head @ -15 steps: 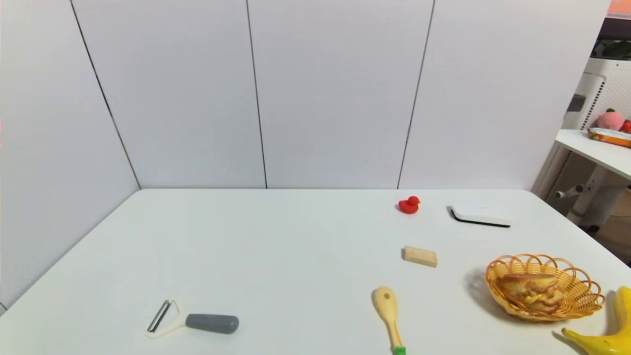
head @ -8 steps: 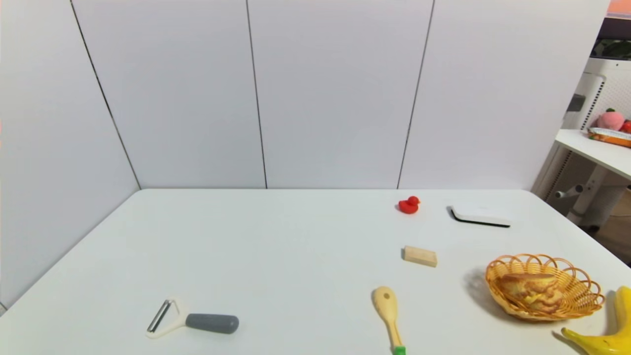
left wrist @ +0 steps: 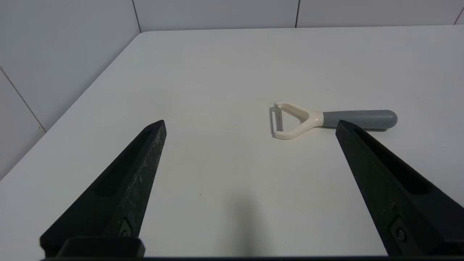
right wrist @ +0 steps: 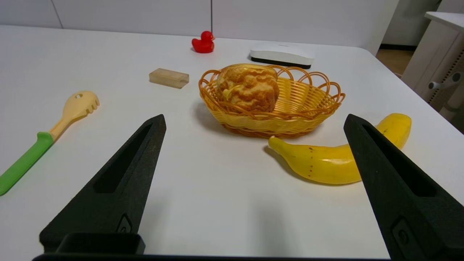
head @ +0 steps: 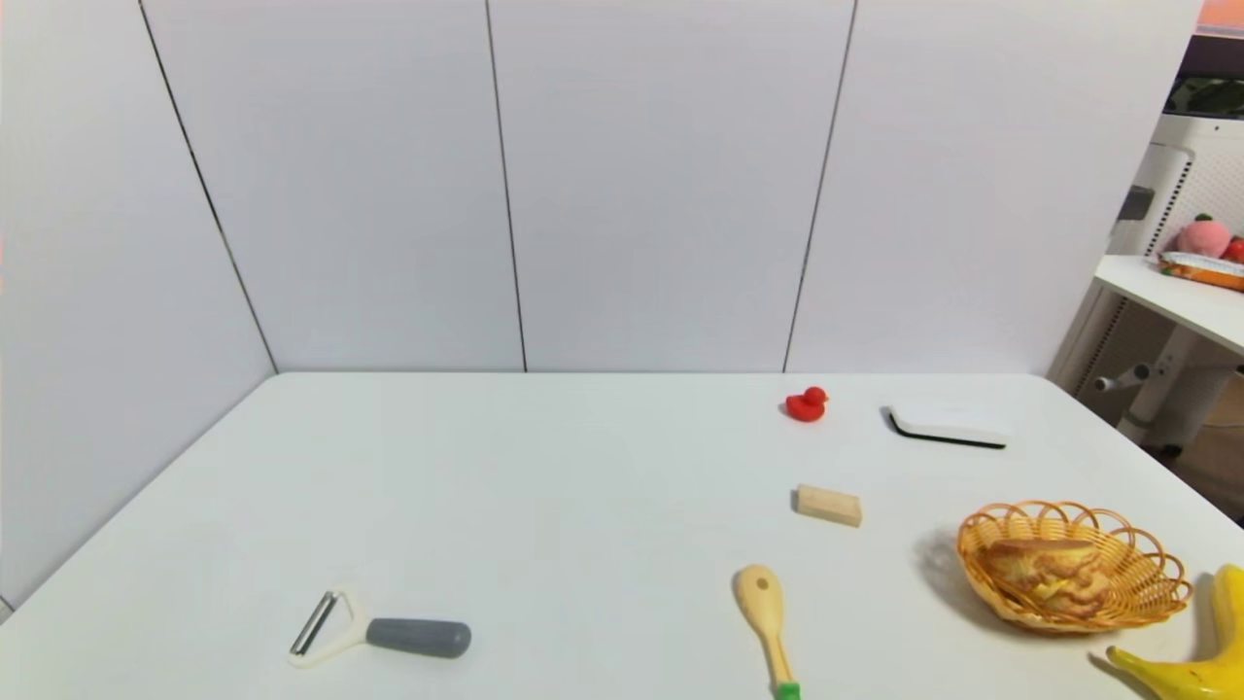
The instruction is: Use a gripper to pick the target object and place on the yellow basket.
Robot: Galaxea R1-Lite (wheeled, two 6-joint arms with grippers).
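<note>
One golden-brown, craggy-topped bun (right wrist: 250, 88)

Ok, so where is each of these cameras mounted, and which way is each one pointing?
Head view: on the robot's head, looking forward and down over the white table; no arm shows.
Left wrist view: on the left arm, looking out past the open left gripper at the peeler; its two black fingers show.
Right wrist view: on the right arm, looking out past the open right gripper toward the bun in the basket; two black fingers show.
Shared: head and left wrist both show the peeler; head and right wrist, the basket.
</note>
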